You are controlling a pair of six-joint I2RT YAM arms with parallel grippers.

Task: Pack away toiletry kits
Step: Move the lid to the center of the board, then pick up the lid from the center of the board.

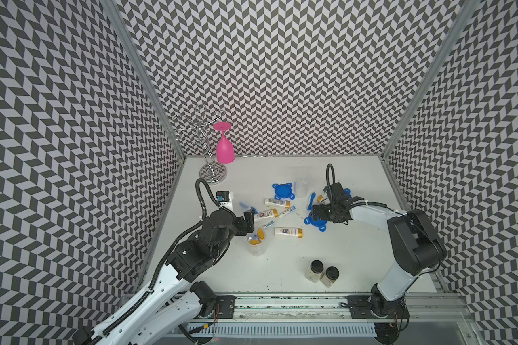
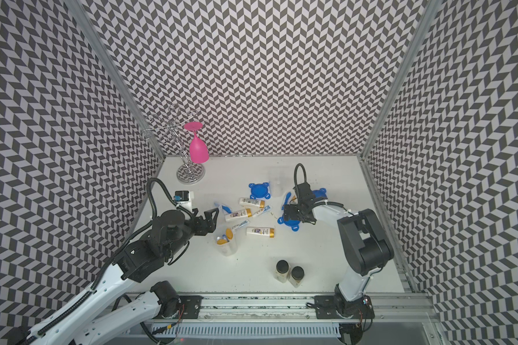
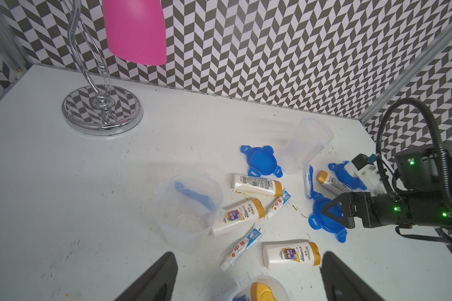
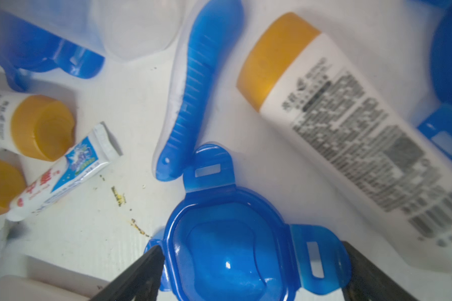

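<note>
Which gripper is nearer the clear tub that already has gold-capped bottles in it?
Left. The left gripper is open right next to the tub; the right gripper is farther off, open around a blue lid.

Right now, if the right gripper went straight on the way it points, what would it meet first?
Most likely the blue lid straight ahead, framed by the right gripper with its jaws open; the gap to it is unclear.

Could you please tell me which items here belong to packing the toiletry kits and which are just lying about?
Job: gold-capped bottles, toothpaste tubes, blue toothbrushes, clear tubs, blue lids.
Lying about: pink wine glass, chrome rack, two black-capped jars.
</note>
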